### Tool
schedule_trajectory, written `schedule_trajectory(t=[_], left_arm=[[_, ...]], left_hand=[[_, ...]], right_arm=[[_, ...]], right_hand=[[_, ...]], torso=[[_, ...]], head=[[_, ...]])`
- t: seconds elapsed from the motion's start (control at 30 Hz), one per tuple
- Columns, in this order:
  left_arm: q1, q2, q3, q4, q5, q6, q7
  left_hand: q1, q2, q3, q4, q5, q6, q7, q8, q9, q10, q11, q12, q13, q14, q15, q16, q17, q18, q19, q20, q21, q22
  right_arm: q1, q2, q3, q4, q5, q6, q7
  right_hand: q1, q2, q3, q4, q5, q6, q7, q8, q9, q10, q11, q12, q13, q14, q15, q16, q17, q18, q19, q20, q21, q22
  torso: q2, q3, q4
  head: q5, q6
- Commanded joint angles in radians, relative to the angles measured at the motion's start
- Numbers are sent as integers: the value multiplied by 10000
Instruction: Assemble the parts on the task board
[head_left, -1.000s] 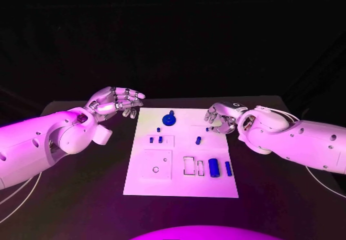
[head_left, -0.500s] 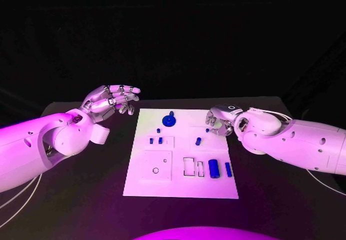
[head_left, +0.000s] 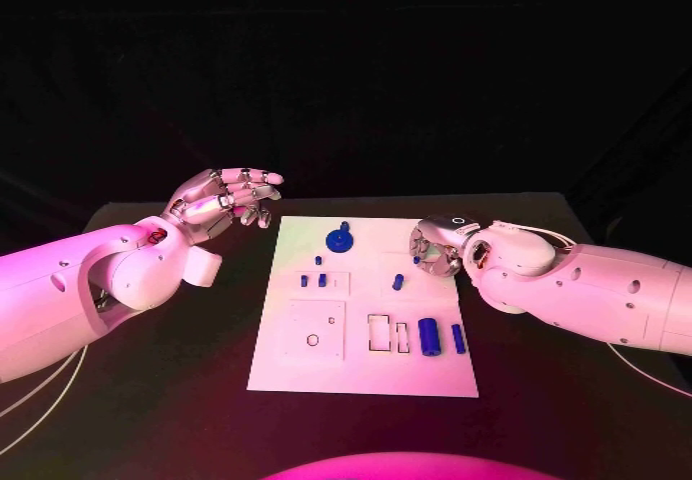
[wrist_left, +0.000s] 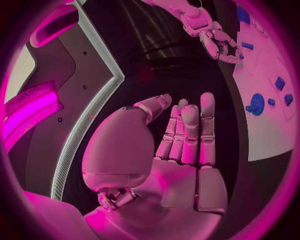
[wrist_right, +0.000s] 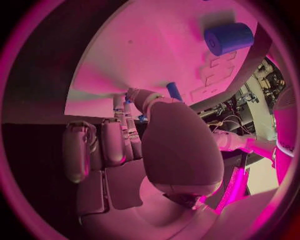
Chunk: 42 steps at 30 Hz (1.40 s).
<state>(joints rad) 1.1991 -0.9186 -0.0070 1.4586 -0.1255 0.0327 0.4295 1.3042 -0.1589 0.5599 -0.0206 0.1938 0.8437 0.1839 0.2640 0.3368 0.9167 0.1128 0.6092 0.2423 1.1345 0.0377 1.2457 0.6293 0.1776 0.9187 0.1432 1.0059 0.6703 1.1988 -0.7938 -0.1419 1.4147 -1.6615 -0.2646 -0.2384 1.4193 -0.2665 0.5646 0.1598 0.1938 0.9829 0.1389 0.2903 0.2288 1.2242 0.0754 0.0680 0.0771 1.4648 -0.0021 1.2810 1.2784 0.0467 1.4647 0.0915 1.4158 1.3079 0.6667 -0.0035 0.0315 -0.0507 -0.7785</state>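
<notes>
- The task board (head_left: 361, 350), a white plate, lies in the middle of the black table (head_left: 173, 400), its long side running away from the robot.
- The left hand (head_left: 224, 203) hovers above the table just off the board's far left corner. It holds nothing; in the left wrist view its fingers (wrist_left: 189, 131) stand straight and close together, the thumb apart from them.
- The right hand (head_left: 437, 247) is low over the board's far right edge, fingers curled downward.
- In the right wrist view the right hand's fingertips (wrist_right: 133, 95) meet around a small blue peg (wrist_right: 174, 91) at the board's surface. Whether they actually grip it I cannot tell.
- A round blue gear-like part (head_left: 340, 239) sits near the board's far edge, left of the middle.
- Small blue pieces (head_left: 313, 281) stand in the board's middle left area.
- A blue cylinder (head_left: 427, 335) lies towards the near right, beside a thinner blue bar (head_left: 457, 338), close to the right edge.
- Rectangular recesses (head_left: 378, 333) lie just left of the cylinder.
</notes>
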Motion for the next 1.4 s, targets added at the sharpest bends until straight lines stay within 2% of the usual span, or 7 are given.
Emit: schedule_trajectory(t=[0.03,0.4,0.6,0.87,1.1,1.3,1.4], left_arm=[[3,6,10,16,83,61,147],[3,20,10,-3,1,65,78],[3,31,10,-12,-42,76,52],[3,41,10,-11,-89,61,38],[3,30,10,-21,-146,85,-4],[3,24,9,-35,-184,15,-40],[1,11,9,-38,-188,-28,-50]], left_hand=[[62,45,-17,-28,30,46,38,35,16,17,12,-40,-14,6,47,-42,11,79,81,-21,-61,-8],[99,50,-14,-44,33,58,40,43,17,21,12,-40,-15,12,46,-39,18,80,99,-24,-69,-17],[99,50,-14,-44,33,58,40,43,17,21,12,-40,-15,12,46,-39,18,80,99,-24,-69,-17],[121,50,-13,-55,34,61,43,44,16,19,14,-44,-17,22,46,-31,37,80,111,-25,-74,-23],[144,50,-12,-65,35,75,47,52,18,7,19,-54,-22,16,47,-37,21,79,125,-27,-80,-29],[165,33,-44,-67,36,161,52,113,37,-56,37,-98,-43,18,58,-37,27,76,162,-26,-105,-54],[168,-25,-93,-53,51,-148,157,-22,-29,-296,140,-190,-82,6,132,-32,36,66,207,12,-154,-98]], right_arm=[[-36,40,-4,-2,151,151,127],[-117,172,-23,-117,246,355,136],[-190,294,-42,-232,129,374,-5],[-231,360,-63,-276,-9,343,-91],[-251,224,-68,-161,-133,-128,-192],[-246,21,-46,52,-85,-1025,-81],[-216,-72,-22,192,-18,-1387,-7]], right_hand=[[-6,102,78,-1,39,91,-2,57,20,112,5,39,18,643,-3,47,16,-83,347,-7,72,1094],[32,221,186,-127,124,252,-69,188,149,316,-64,50,44,637,-55,176,47,-104,373,-43,185,1223],[216,627,433,-465,-6,509,-147,420,380,639,-174,72,108,629,-156,359,103,-155,455,-98,409,1469],[239,783,572,-736,22,621,-195,575,568,921,-247,101,203,609,-211,399,56,-212,557,-149,636,1711],[232,805,637,-846,63,670,-219,639,650,1040,-281,117,255,602,-246,414,35,-245,621,-168,762,1842],[137,791,663,-887,23,694,-219,684,721,1092,-287,101,292,600,-257,436,22,-253,633,-172,794,1877],[132,791,666,-891,13,696,-221,687,726,1095,-289,99,295,600,-257,439,22,-257,640,-172,806,1889]], torso=[[0,1,-8],[-7,-3,-7],[-6,-2,-7],[-3,-9,2],[-8,2,-7],[-11,4,-11],[-14,8,-21]], head=[[7,-21],[-5,-41],[-15,-52],[-44,-62],[-45,-74],[-56,-71],[-51,-60]])
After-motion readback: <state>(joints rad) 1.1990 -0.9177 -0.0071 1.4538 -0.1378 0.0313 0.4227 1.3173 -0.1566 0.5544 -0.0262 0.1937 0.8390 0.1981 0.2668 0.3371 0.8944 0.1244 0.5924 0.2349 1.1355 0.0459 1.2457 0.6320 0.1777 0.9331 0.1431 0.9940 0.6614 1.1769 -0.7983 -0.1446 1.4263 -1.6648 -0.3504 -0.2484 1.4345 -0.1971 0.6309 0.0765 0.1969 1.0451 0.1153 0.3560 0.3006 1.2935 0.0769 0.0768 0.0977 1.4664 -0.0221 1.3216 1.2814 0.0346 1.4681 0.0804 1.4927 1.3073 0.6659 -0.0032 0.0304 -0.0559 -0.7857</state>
